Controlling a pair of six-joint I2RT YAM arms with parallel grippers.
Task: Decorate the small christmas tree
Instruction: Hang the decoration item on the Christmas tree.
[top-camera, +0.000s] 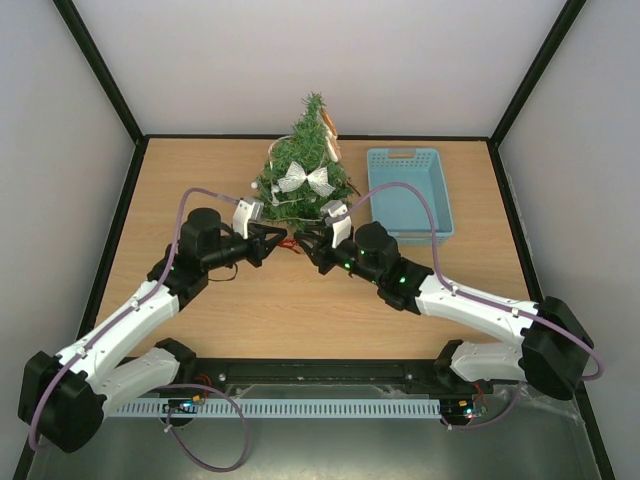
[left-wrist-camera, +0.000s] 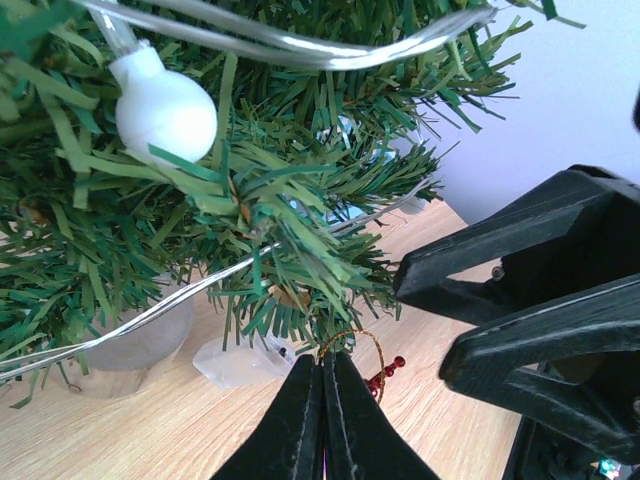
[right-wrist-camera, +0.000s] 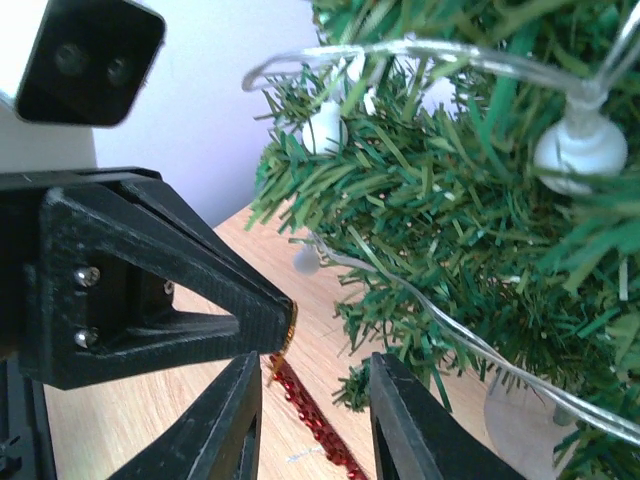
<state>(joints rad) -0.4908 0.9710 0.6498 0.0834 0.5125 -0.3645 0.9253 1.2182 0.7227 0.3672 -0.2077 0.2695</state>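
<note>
Left tool (left-wrist-camera: 322, 372), fully closed, is pinching the gold loop (left-wrist-camera: 362, 343) of a red ornament (right-wrist-camera: 318, 425) by the tree (top-camera: 308, 135), right tool (right-wrist-camera: 315, 378) part-open; next likely hooking a low branch (left-wrist-camera: 300, 290).

1. The left arm (top-camera: 120, 332) and right arm (top-camera: 475, 305) have white shells on their long links and bulky black housings at the joints.
2. A lilac cable (top-camera: 210, 190) loops along each.
3. The left pincer (top-camera: 273, 243) and right pincer (top-camera: 306, 243) are matt black with wedge-shaped fingers; the left's side has two silver screws (right-wrist-camera: 88, 275).
4. A white camera block (right-wrist-camera: 88, 58) with a black face sits on the left wrist.
5. Small green lights (top-camera: 401, 280) glow on the right arm.
</note>
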